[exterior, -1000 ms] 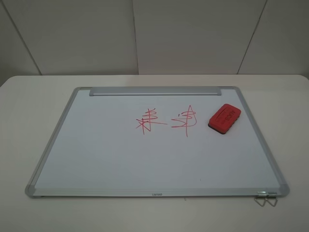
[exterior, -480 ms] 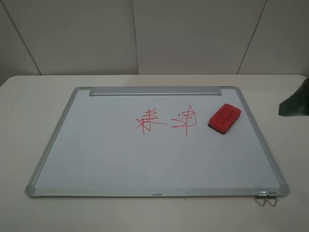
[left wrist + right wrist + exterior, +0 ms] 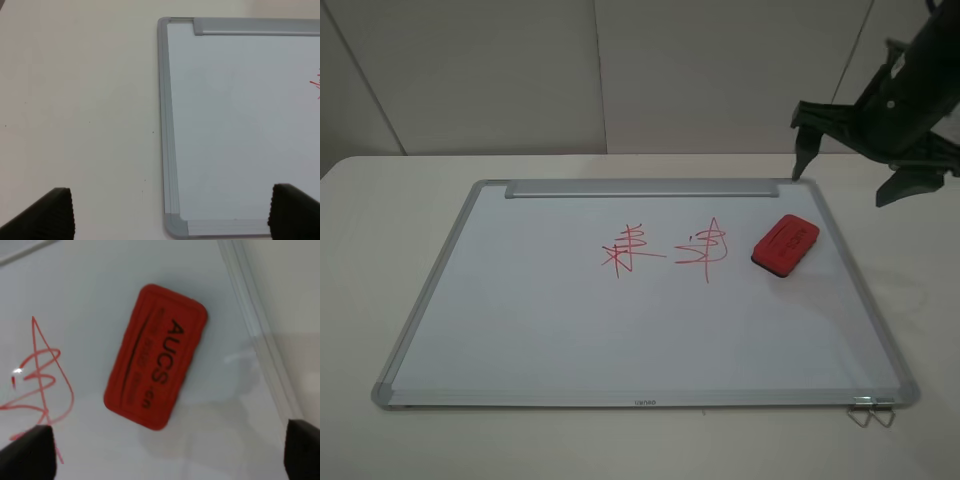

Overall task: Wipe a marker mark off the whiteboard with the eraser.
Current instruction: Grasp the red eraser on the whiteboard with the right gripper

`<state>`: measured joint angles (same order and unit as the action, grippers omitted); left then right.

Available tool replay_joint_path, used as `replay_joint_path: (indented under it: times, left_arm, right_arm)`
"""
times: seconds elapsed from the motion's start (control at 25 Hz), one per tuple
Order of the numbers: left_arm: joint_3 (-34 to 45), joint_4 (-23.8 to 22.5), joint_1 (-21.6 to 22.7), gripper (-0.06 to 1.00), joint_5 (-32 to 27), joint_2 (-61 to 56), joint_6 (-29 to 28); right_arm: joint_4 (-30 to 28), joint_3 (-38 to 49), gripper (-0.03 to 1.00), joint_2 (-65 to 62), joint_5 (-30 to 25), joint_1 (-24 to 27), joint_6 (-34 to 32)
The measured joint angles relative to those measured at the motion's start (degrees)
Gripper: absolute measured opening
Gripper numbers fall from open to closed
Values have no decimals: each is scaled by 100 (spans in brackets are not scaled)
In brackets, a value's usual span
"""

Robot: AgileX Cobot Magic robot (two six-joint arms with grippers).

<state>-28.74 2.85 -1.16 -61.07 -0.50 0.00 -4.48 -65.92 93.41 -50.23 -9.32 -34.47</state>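
Entered since half a second ago: my right claw [image 3: 842,183], spread wide, empty, high up, behind and to the right of the eraser [image 3: 785,243] on the whiteboard [image 3: 520,330]; the marker mark [image 3: 628,250] lies well beyond it.
Left wrist: my left claw [image 3: 175,215] is wide, empty.
Right wrist: eraser [image 3: 156,356] ahead, untouched.

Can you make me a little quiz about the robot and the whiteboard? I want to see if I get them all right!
1. True or false: the eraser is lying on the whiteboard.
2. The marker mark and the peaked scribble are both which colour? A blue, B red, C green.
3. Fill in the word: the right claw holds nothing, and its jaws are wide ____.

Key: 1 true. 2 B. 3 open.
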Motion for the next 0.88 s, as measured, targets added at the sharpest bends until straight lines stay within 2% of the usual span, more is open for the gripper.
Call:
replay_joint_path:
  times: [0.32,0.64,0.88]
  left_arm:
    - [0,0,0,77,2,0,0]
    - [0,-2,0,77,2,0,0]
    - [0,-2,0,77,2,0,0]
  right_arm:
    - [-60,-1382,83,1782,-199,-397,-965]
    - [-645,-1517,83,2280,-539,-410,-1910]
    - [-779,-1536,83,2452,-447,-410,-2183]
